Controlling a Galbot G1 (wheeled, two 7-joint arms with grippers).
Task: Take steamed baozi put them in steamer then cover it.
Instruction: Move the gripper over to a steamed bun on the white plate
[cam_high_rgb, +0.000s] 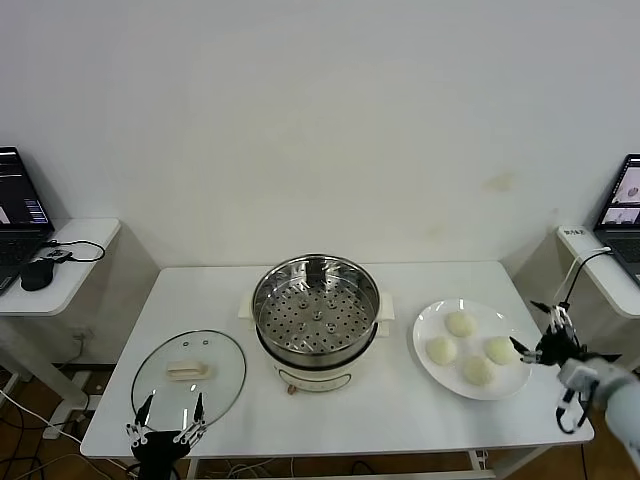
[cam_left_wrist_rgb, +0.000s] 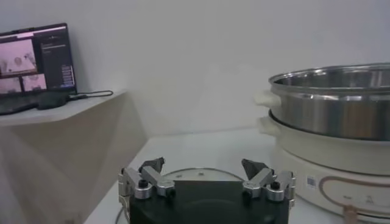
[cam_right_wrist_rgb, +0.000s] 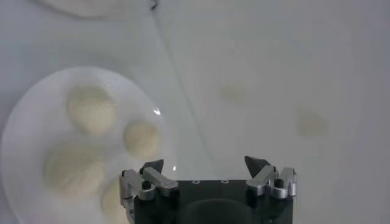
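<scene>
Several pale steamed baozi (cam_high_rgb: 460, 323) lie on a white plate (cam_high_rgb: 505, 320) at the table's right. The steel steamer (cam_high_rgb: 316, 320) stands uncovered at the centre, and its perforated tray holds nothing. At the front left the glass cover (cam_high_rgb: 189, 375) lies flat, with its cream handle on top. My left gripper (cam_high_rgb: 170, 415) hangs open just in front of the cover (cam_left_wrist_rgb: 201, 173), with the steamer (cam_left_wrist_rgb: 332, 103) beyond it. My right gripper (cam_high_rgb: 540, 335) is open at the plate's right edge, holding nothing. In the right wrist view it (cam_right_wrist_rgb: 205, 163) hovers beside the baozi (cam_right_wrist_rgb: 141, 137).
Small white side tables flank the work table. The left one carries a laptop (cam_high_rgb: 18, 215) and a black mouse (cam_high_rgb: 37, 277), the right one another laptop (cam_high_rgb: 625, 210) with a white cable. A white wall stands close behind.
</scene>
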